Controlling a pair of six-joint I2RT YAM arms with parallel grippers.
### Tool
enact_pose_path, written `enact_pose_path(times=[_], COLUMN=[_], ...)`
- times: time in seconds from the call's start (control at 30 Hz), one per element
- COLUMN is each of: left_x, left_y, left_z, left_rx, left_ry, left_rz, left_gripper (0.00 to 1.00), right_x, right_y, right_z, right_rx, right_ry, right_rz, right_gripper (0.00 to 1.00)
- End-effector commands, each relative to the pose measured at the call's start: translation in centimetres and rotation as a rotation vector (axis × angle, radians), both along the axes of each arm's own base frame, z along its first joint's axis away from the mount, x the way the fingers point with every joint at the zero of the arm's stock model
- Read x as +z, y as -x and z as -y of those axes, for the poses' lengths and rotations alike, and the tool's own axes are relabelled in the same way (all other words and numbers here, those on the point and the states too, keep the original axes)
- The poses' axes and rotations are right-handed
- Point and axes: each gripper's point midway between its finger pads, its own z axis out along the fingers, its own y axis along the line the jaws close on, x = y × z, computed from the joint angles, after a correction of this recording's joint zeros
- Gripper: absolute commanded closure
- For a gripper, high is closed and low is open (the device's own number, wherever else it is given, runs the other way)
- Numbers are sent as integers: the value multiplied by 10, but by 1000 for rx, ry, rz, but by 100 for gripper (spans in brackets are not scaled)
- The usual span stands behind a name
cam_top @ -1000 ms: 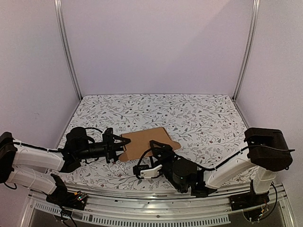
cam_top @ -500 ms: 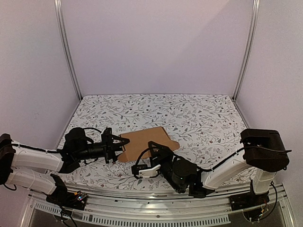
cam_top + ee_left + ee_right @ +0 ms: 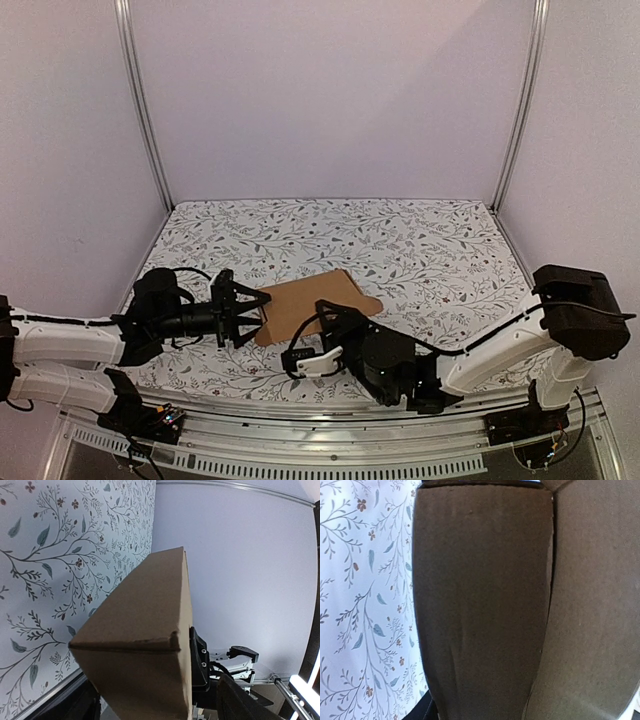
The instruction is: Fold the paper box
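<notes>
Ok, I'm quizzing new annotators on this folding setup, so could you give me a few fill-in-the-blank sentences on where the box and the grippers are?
The paper box is plain ___ cardboard.
In the top view, the left gripper meets the box at its ___ edge.
The right gripper is at the box's ___ edge, the lower one in that view.
Missing words: brown; left; near.

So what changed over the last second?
The left tool opened wider around the box's left edge, apparently letting go. The right tool closed on its near edge, and that arm's elbow shifted slightly right. The box itself hardly moved.
</notes>
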Motion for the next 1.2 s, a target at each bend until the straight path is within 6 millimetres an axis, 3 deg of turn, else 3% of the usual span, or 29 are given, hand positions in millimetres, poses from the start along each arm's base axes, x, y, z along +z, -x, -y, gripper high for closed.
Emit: enact_pose_path(times=[0.0,0.07,0.17,0.2,0.4,0.53,0.7,0.9,1.17], left_x=[3,6,6,6,11,23,31,31,14], left_y=[-2,-3,-5,-6,-12,-13,-10,0,11], left_z=[-4,-7,-13,-16,-23,-19,-17,-5,17], left_rx=[-6,-4,-6,-2,-23,-58,-106,-173,-262], left_ry=[-113,-161,-264,-297,-444,-461,-490,-510,-581], left_rz=[65,94,133,148,281,375,450,511,581], left_gripper=[19,14,13,13,17,22,27,36,56], right_x=[-10,0,-2,11,22,11,-1,-25,-54], right_y=[6,9,17,19,40,45,49,38,17], right_z=[24,36,59,64,97,114,108,95,75], right_rx=[-16,-15,-10,-17,-19,-83,-111,-186,-238], right_ry=[122,123,219,190,234,307,337,390,394], right_rz=[-167,-248,-428,-500,-898,-1097,-1299,-1432,-1424], right_gripper=[71,71,69,69,68,68,69,71,70])
